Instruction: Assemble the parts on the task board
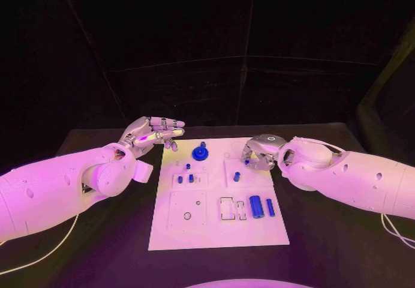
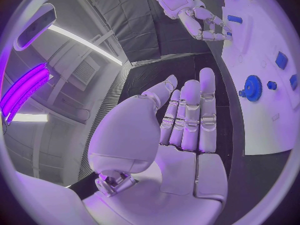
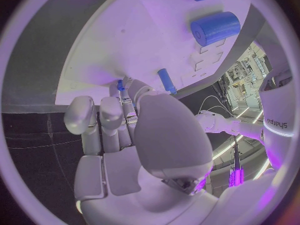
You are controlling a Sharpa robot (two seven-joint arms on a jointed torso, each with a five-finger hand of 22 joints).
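Black surface (image 1: pixel 104 240) under dark drapes, w/ the white task board (image 1: pixel 216 231) lying lengthwise at centre.

Left hand (image 1: pixel 154 133) hovers off the board's far-left corner, approx 10 o'clock from board centre. Fingers (image 2: pixel 190 116) straight and side by side in the left wrist view, thumb apart, palm bare; holds nothing, and it's part open.

Right hand (image 1: pixel 259 153) is over the board's far-right part, approx 1 o'clock from centre, fingers curled down toward the plate. In the right wrist view a small blue peg (image 3: pixel 120 85) shows at its fingertips (image 3: pixel 128 92), touching them; looks pinched there, though the grip itself is partly hidden by the hand.

Parts on the board: blue gear (image 1: pixel 201 154) at 12 o'clock near the far edge, a small blue part just beyond it. Two short blue pins (image 1: pixel 185 178) side by side at about 10 o'clock, a tiny blue dot just beyond them. Single blue pin (image 1: pixel 237 176) at approx 1 o'clock, just nearside of the right hand. Big blue cylinder (image 1: pixel 256 206) at 4 o'clock, lying on its side, w/ a slimmer blue rod (image 1: pixel 270 207) just right of it, parallel, close but apart. Two rectangular cutouts (image 1: pixel 232 208) sit just left of the cylinder. Round hole (image 1: pixel 188 215) at approx 7 o'clock.
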